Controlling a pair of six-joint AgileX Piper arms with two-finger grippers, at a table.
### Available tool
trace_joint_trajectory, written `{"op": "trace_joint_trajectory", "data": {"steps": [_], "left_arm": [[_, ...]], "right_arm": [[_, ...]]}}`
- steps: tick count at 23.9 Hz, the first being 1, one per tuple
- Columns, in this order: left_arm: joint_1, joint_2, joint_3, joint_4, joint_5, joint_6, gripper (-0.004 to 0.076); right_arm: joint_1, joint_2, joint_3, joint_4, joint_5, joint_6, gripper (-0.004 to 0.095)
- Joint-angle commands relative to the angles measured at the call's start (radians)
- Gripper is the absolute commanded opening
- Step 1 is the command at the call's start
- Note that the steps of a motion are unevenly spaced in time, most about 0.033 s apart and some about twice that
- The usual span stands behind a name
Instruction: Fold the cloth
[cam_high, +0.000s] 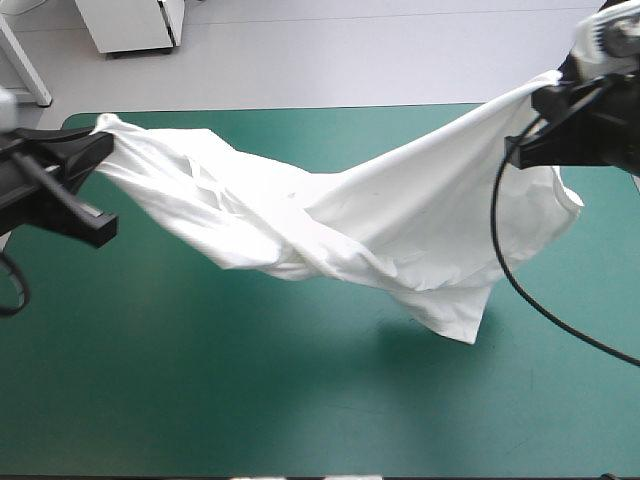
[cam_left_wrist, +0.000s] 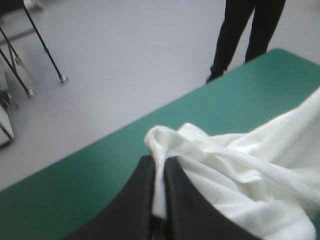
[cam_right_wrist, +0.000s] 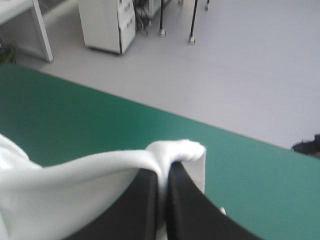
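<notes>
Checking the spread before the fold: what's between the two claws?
Only the T-shirt, strung from the left claw to the right claw, sagging mid-span over the table. The high view shows it.

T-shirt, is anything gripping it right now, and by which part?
Both: the left gripper pinches a bunched edge at one end of the T-shirt, the right gripper the opposite end.

Overhead view, close wrist views (sharing T-shirt (cam_high: 400, 220))
</notes>
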Motion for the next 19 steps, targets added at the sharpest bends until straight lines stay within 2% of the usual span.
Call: {"op": "trace_joint_trajectory", "data": {"steps": [1, 7, 10, 14, 19], "left_arm": [[-0.003, -0.071, -0.051, -0.018, -0.059, -0.002, -0.0022], [-0.003, -0.139, -0.051, -0.018, -0.025, 0.005, -0.0022], [-0.003, -0.137, -0.046, 0.023, 0.013, 0.008, -0.0022], [-0.003, -0.091, 0.024, 0.137, 0.059, -0.017, -0.0022], [-0.003, -0.032, 0.21, 0.346, 0.083, -0.049, -0.0022]], "right_arm": [[-0.002, -0.059, -0.088, 0.048, 0.0, 0.004, -0.0012], [-0.002, -0.089, -0.186, 0.277, 0.0, -0.013, -0.0012], [-0.002, -0.089, -0.204, 0.319, 0.0, -0.02, -0.0012], [-0.002, -0.032, -0.13, 0.224, 0.0, -0.018, -0.0013], [-0.002, 0.155, 0.102, 0.08, 0.0, 0.006, -0.0013]]}}
